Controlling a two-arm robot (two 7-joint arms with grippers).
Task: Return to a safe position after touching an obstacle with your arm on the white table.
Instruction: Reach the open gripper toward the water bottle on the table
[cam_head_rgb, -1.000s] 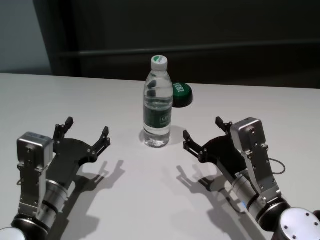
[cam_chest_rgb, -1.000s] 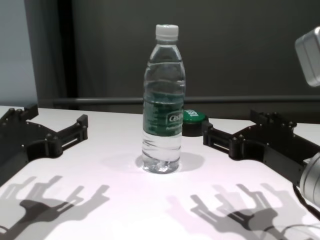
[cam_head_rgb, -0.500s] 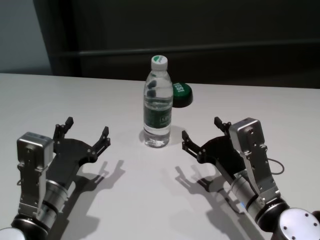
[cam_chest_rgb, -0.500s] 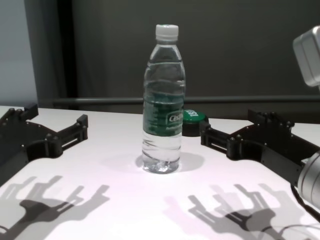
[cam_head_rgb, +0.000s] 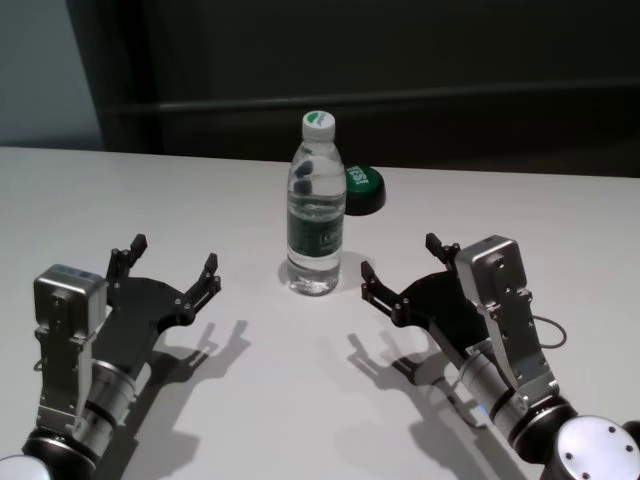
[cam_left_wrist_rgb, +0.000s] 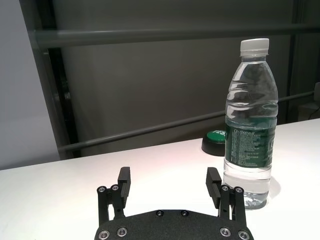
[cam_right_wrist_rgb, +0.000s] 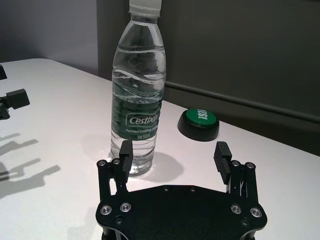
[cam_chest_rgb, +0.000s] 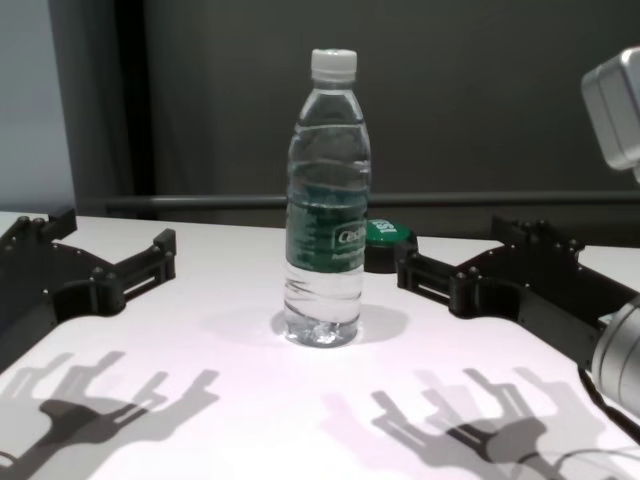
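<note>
The obstacle, a clear water bottle (cam_head_rgb: 316, 210) with a white cap and dark green label, stands upright mid-table; it also shows in the chest view (cam_chest_rgb: 327, 200), the left wrist view (cam_left_wrist_rgb: 250, 125) and the right wrist view (cam_right_wrist_rgb: 138, 95). The white table (cam_head_rgb: 300, 400) spreads under it. My right gripper (cam_head_rgb: 400, 262) is open and empty, hovering just right of the bottle with its nearer finger (cam_head_rgb: 368, 278) a short gap from it, not touching. My left gripper (cam_head_rgb: 170, 262) is open and empty, parked left of the bottle above the table.
A green-topped black button (cam_head_rgb: 362, 187) sits behind and right of the bottle, also in the chest view (cam_chest_rgb: 385, 243). A dark wall with a rail runs behind the table's far edge.
My right gripper has crept a little left toward the bottle. The bottle and the left arm have not moved.
</note>
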